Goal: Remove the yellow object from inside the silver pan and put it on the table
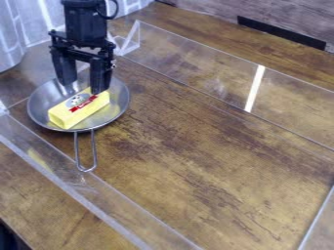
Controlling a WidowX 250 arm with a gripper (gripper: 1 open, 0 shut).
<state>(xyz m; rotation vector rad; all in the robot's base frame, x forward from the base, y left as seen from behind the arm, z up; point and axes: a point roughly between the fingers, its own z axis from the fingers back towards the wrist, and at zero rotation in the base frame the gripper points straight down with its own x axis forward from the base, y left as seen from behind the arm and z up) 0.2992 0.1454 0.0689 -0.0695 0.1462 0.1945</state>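
Observation:
The yellow object point(76, 109) is a small block with a red and white label, lying inside the silver pan point(45, 98) at the left of the table point(209, 156). The pan's wire handle point(85, 151) points toward the front edge. My black gripper point(80, 84) hangs open just above the far end of the block, one finger on each side of the label, holding nothing.
Clear glossy strips point(235, 73) cross the wood. A grey object point(8, 49) stands at the left edge behind the pan. A dark wall strip runs along the back right.

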